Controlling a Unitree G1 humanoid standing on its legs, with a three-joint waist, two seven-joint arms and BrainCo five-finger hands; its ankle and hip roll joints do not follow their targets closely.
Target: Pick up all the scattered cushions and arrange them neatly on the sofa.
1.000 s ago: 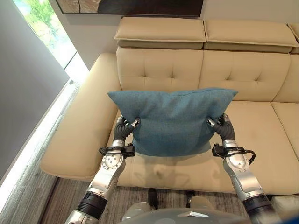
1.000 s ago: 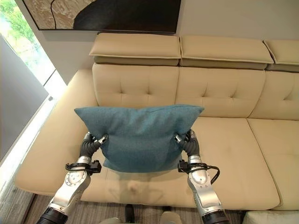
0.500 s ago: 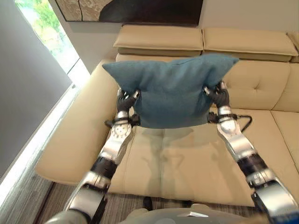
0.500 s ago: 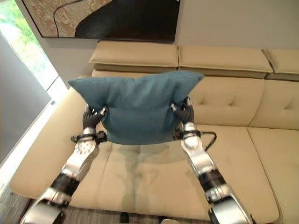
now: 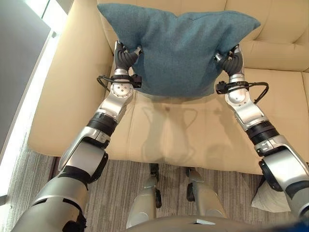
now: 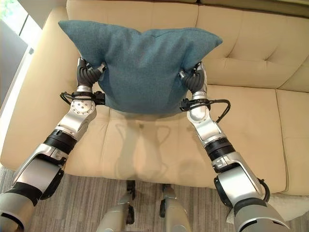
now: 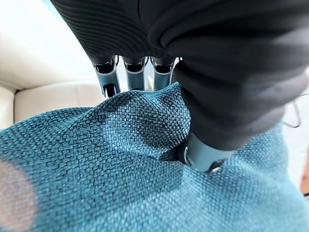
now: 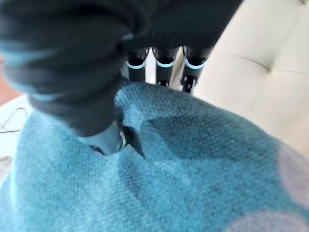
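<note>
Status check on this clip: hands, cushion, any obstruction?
Left robot hand and right robot hand both pinching the teal cushion by its sides. Cushion held up over the sofa seat, near the backrest. Nothing in the way.

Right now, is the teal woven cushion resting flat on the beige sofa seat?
No: the teal woven cushion hangs upright above the beige sofa seat, pinched at its sides by the left hand and right hand.

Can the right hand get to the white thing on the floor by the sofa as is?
Probably not: the right hand and left hand both pinch the teal cushion over the sofa; the white object lies on the floor beside the right arm.
</note>
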